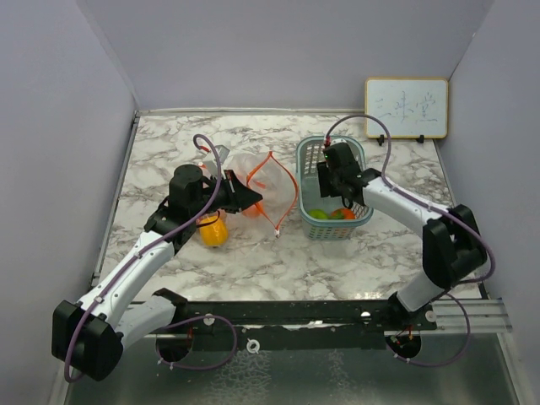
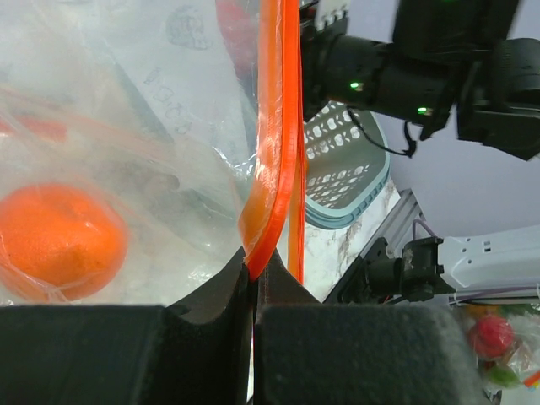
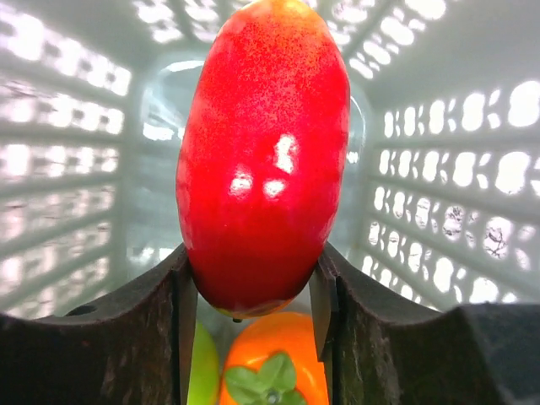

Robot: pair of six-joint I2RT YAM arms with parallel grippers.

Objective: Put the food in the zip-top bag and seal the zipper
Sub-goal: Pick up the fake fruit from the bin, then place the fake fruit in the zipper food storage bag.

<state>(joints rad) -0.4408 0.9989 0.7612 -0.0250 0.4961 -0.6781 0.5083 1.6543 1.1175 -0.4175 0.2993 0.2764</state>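
Note:
The clear zip-top bag point(image 1: 240, 173) lies on the marble table left of centre, its mouth held open with the orange-red zipper point(image 1: 283, 181) looping out. My left gripper point(image 1: 250, 201) is shut on the zipper strip point(image 2: 274, 152), pinched at the fingertips point(image 2: 256, 274). An orange fruit point(image 2: 59, 240) sits inside the bag. A yellow-orange fruit point(image 1: 213, 229) lies on the table under my left arm. My right gripper point(image 1: 335, 187) is inside the teal basket point(image 1: 310, 160), shut on a red fruit point(image 3: 261, 160). Below it lie an orange persimmon point(image 3: 274, 363) and a green fruit point(image 3: 202, 371).
The basket's lattice walls point(image 3: 439, 152) close in around my right gripper. A small whiteboard point(image 1: 406, 108) leans on the back wall at the right. Grey walls enclose the table on three sides. The black rail point(image 1: 304, 312) runs along the near edge.

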